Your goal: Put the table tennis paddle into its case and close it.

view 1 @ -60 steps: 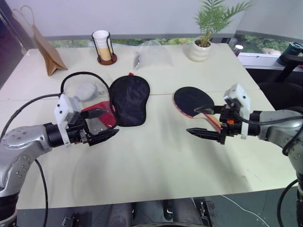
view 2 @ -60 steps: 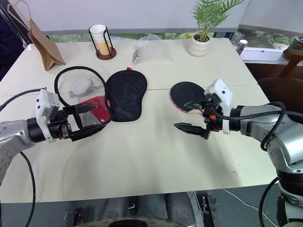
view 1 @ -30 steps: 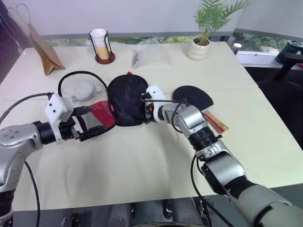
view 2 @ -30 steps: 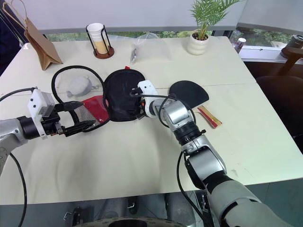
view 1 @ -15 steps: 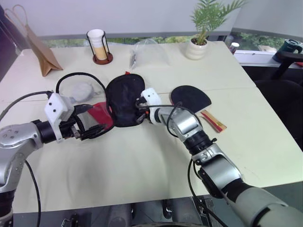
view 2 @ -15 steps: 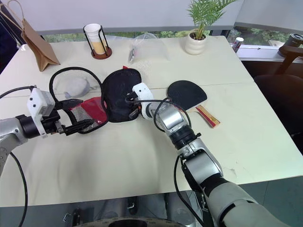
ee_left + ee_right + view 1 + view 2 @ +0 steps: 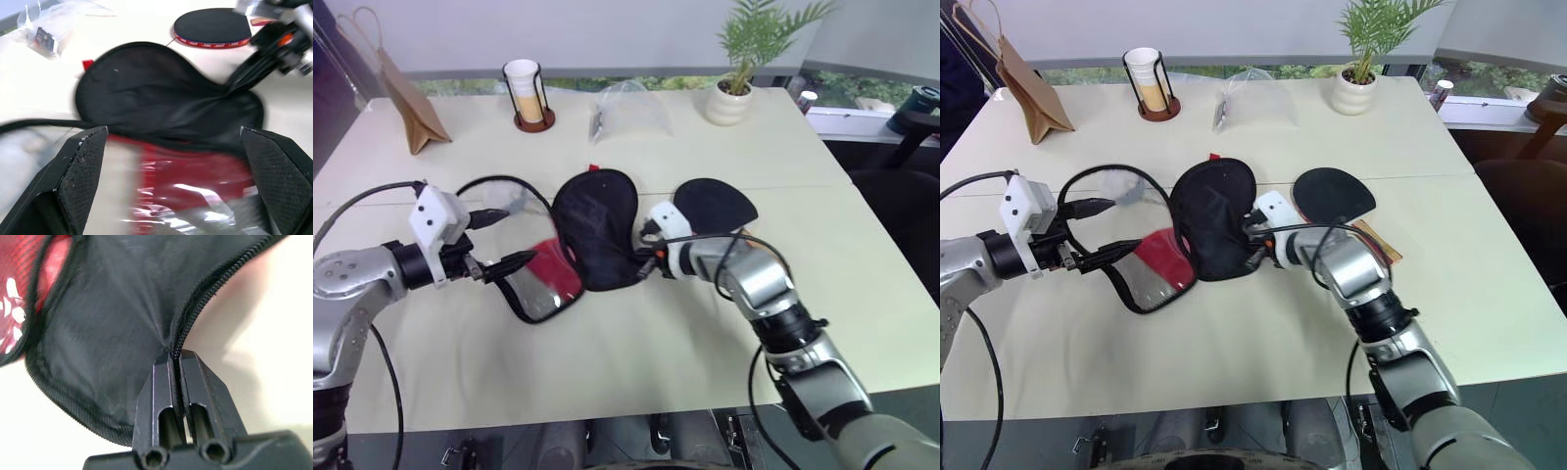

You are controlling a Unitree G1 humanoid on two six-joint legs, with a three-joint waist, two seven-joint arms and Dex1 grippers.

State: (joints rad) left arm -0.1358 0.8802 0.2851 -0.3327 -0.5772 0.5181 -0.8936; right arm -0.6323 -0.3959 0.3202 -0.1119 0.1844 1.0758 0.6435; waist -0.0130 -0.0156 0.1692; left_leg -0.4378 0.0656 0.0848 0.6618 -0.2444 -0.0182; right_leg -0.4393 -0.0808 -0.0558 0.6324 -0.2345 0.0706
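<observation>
Jaws of right gripper (image 7: 175, 363) pinched on case (image 7: 597, 235) zipper edge; left gripper (image 7: 499, 240) jaws wide apart, hovering beside case. Table tennis paddle (image 7: 715, 206) just beyond on tabletop (image 7: 636, 352).

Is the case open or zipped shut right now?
Open. The case lies spread in two halves on the table, black lining up; the paddle lies outside beside it. The right gripper pinches its zipper edge.

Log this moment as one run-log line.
right gripper: fingers shut on case edge at zipper | left gripper: fingers open beside case | table tennis paddle: on table, outside case
</observation>
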